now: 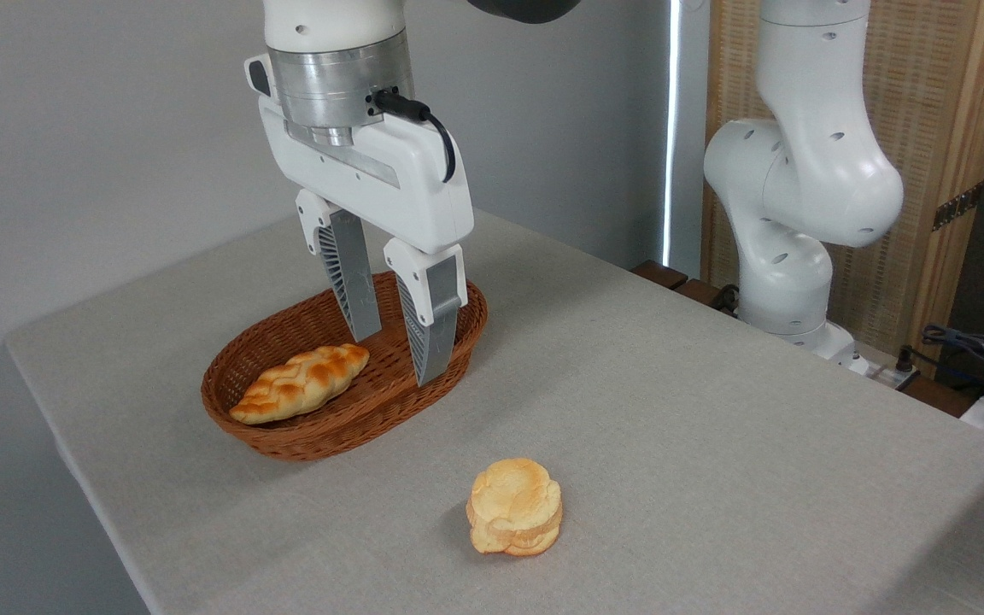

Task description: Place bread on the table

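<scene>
From the fixed camera, my end effector [395, 359] hangs with its two ribbed grey fingers moderately apart and holding nothing, over the right half of the brown oval wicker basket [287, 440]. The golden braided bread loaf [300, 383] lies in the basket's left half, just left of my fingers, not touching them. I judge it light, fairly stiff, and its glossy crust slippery; I would grip across its thick middle, not the tapered ends. The pale round layered bun [515, 506] sits on the light grey bench [714, 444], in front of the basket.
</scene>
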Robot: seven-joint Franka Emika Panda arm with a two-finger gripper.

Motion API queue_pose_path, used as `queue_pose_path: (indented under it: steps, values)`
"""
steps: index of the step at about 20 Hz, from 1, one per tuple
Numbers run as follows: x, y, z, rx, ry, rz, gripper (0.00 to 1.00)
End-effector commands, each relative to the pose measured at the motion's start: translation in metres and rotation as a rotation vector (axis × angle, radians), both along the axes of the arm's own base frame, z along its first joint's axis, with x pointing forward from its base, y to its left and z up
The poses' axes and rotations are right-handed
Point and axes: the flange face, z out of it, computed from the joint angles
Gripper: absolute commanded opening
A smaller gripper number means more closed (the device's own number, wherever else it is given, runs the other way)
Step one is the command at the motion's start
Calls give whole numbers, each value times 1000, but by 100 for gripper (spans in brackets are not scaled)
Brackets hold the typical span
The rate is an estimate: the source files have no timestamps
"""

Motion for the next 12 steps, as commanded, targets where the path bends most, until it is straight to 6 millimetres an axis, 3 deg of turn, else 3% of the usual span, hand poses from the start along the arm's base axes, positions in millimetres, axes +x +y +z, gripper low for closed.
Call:
queue_pose_path:
  steps: [1,7,12]
  values:
    - [2,-9,0,-6,13,-11,100]
    - [4,-35,-8,-7,27,-60,100]
    - [4,-88,-22,-11,48,-109,100]
